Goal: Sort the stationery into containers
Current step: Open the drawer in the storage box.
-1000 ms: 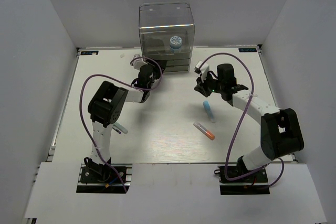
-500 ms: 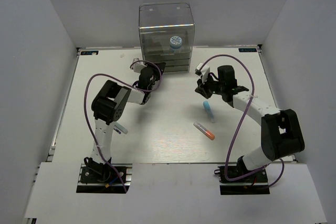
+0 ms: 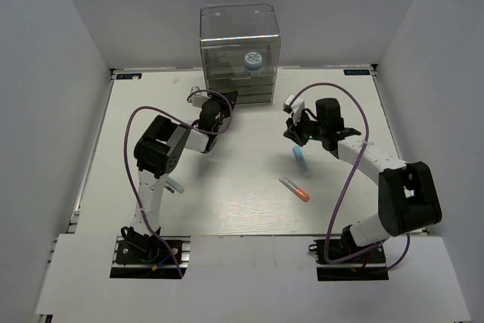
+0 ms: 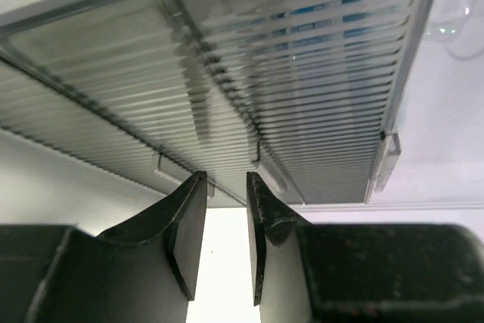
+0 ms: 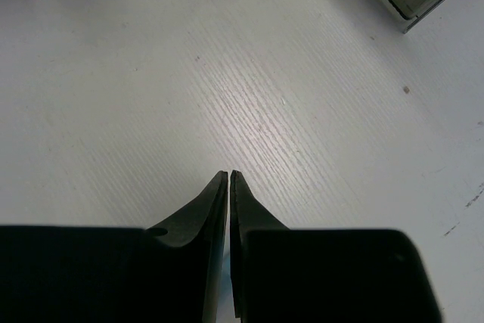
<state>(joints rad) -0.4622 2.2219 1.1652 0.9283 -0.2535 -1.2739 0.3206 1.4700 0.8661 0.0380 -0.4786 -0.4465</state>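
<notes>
Blue-and-white patterned roll [image 3: 252, 60], orange-capped tube [image 3: 294, 189]

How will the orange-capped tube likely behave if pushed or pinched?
The orange-capped tube looks cylindrical and lies flat on the smooth table, so a sideways push would probably roll it. Small and apparently clear plastic, it is likely light and stiff, perhaps slippery in a pinch.

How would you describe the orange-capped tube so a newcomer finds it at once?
On the white table, look right of centre, well in front of the clear cabinet. Two small tubes lie there; the orange-capped tube is the one nearer the table's front edge. Its clear body and orange tip set it apart from the light-blue tube just beyond it.
</notes>
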